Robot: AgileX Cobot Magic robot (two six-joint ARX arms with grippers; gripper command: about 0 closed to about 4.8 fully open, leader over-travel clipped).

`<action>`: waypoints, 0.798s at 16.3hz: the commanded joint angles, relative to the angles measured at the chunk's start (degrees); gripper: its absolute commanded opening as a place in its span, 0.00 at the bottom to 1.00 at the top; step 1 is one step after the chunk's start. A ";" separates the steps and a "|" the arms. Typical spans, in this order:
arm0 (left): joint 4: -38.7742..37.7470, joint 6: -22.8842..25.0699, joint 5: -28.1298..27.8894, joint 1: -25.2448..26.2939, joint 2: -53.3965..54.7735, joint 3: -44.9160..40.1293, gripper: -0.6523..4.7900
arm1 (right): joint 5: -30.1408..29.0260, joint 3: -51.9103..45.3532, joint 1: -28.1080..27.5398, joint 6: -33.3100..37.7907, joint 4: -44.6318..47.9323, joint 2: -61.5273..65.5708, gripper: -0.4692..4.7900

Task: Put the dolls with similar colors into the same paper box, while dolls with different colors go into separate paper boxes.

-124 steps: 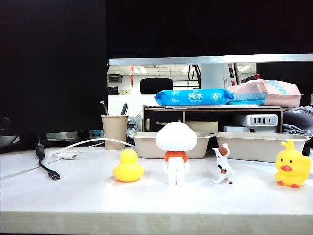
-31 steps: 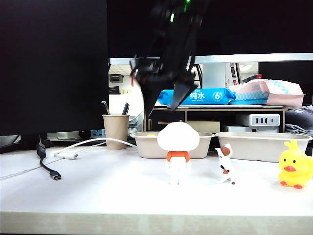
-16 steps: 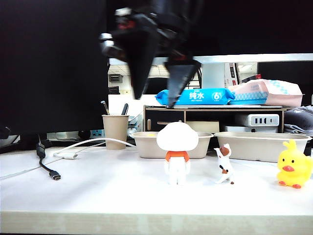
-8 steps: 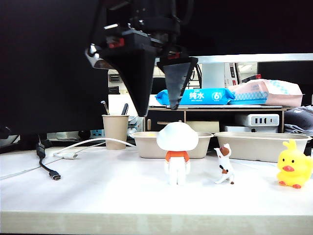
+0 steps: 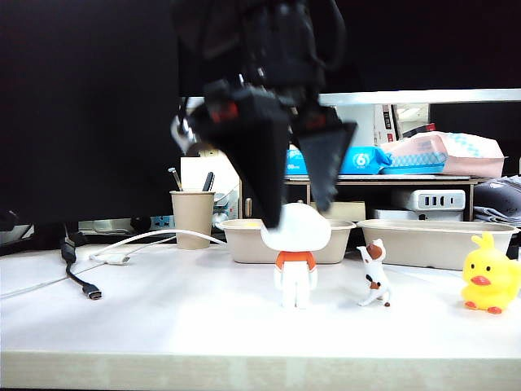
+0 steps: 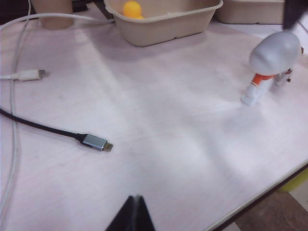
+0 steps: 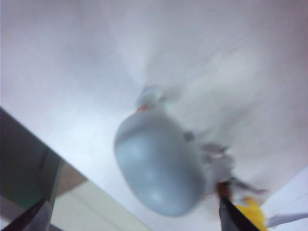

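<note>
Hovering right claw (image 5: 297, 216), open, over white figure (image 5: 295, 254)

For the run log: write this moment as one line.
right end effector: open, above white figure | left end effector: shut, idle over table | one yellow duck in left paper box | other duck on table

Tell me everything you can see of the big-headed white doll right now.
The white doll has an oversized smooth round head, an orange collar band and a small white body with short legs; it looks like glossy plastic. It stands upright on the pale table, in front of the left paper box, apart from the small brown-patched animal beside it. The open right pincer hangs just above, fingers straddling its head; whether they touch it is unclear.
</note>
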 commanded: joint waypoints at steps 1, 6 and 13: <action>0.79 0.07 -0.02 0.02 -0.02 0.17 0.11 | 0.00 -1.86 0.04 0.09 2.60 -0.39 1.00; 0.76 0.07 0.00 0.02 -0.04 0.17 0.11 | -0.02 -2.54 -0.09 -0.07 6.08 -0.28 1.00; 0.79 0.07 0.00 0.02 -0.04 0.17 0.11 | 0.00 -4.28 -2.05 -0.33 7.34 -0.15 1.00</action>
